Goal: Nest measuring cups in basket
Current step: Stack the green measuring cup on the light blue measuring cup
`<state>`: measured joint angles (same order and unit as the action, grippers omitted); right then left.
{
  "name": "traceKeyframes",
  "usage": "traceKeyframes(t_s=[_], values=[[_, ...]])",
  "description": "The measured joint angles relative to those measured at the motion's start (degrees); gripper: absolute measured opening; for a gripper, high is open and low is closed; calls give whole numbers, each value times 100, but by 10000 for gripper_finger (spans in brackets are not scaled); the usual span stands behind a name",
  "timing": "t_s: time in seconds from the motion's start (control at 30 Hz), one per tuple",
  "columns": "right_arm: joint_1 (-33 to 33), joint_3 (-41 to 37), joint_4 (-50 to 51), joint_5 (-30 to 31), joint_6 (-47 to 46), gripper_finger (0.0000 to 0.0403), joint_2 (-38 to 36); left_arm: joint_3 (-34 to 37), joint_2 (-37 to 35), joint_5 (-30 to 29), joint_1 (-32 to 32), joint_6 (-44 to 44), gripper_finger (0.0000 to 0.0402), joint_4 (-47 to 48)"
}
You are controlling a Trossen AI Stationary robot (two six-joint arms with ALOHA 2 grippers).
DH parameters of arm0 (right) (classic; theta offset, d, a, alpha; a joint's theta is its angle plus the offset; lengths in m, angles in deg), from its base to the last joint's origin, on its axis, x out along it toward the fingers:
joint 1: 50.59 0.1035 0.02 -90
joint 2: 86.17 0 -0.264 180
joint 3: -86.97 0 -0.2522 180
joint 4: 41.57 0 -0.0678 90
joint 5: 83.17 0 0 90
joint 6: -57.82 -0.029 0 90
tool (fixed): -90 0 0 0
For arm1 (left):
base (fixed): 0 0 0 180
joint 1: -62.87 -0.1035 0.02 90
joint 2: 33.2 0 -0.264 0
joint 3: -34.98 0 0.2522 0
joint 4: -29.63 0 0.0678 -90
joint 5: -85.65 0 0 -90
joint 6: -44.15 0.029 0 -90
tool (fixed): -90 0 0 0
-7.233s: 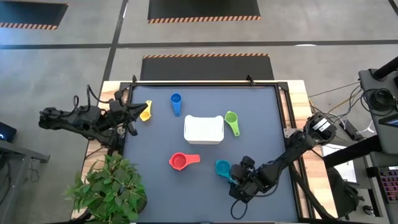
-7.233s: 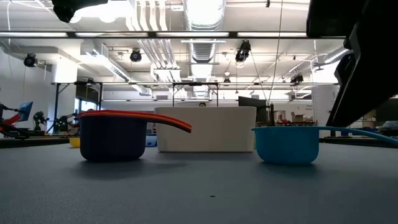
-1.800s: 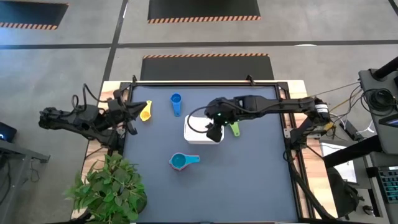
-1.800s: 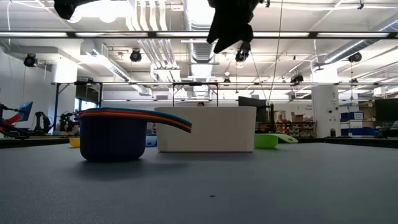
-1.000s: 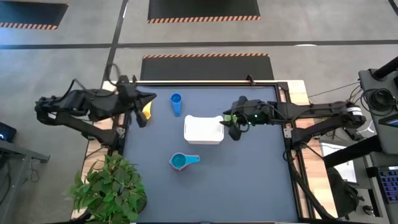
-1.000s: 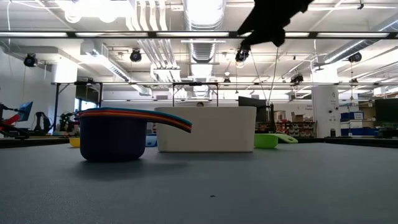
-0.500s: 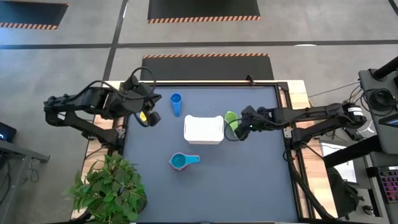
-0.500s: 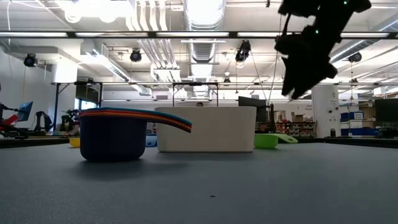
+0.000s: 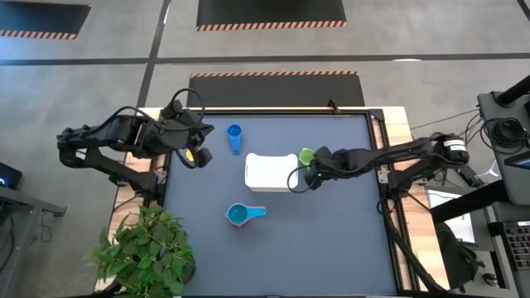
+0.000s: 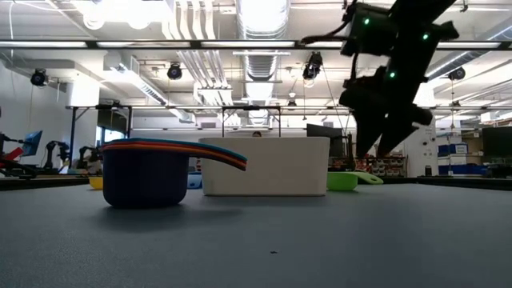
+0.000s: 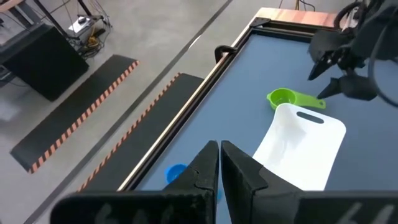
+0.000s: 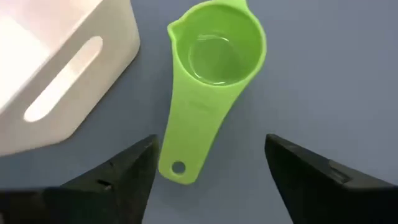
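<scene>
Right claw [image 12: 208, 171] spread wide and empty, poised over the green cup [image 12: 214, 68] lying just beside the basket [image 9: 271, 172]: next, straddle its handle and pinch. The basket wall crowds one side. Left claw [image 11: 219, 163], shut, hangs near the yellow cup [image 9: 192, 153]; blue cup [image 9: 233, 136] and nested stack [image 9: 242, 214] wait.

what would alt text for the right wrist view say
A green measuring cup lies upright on the dark blue table, its handle pointing toward the open right claw, whose two dark fingers flank the handle's end without touching it. One corner of the white basket, with a slot handle, sits beside the cup.
</scene>
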<state>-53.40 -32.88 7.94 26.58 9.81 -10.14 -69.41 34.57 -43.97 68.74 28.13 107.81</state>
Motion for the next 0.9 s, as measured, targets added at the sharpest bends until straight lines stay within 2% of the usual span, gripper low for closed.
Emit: traceKeyframes(t_s=[0.23,0.53,0.7,0.9], values=[[-99,0,-286,-3,6,315,626,0,0,-2,0,48,0,1],[-174,-2,-605,-18,92,319,956,0,0,-4,2,93,0,9],[-243,-2,-651,-18,210,297,970,0,-2,-7,2,94,0,11],[-250,-2,-757,-20,216,241,970,0,-2,-7,2,96,0,13]])
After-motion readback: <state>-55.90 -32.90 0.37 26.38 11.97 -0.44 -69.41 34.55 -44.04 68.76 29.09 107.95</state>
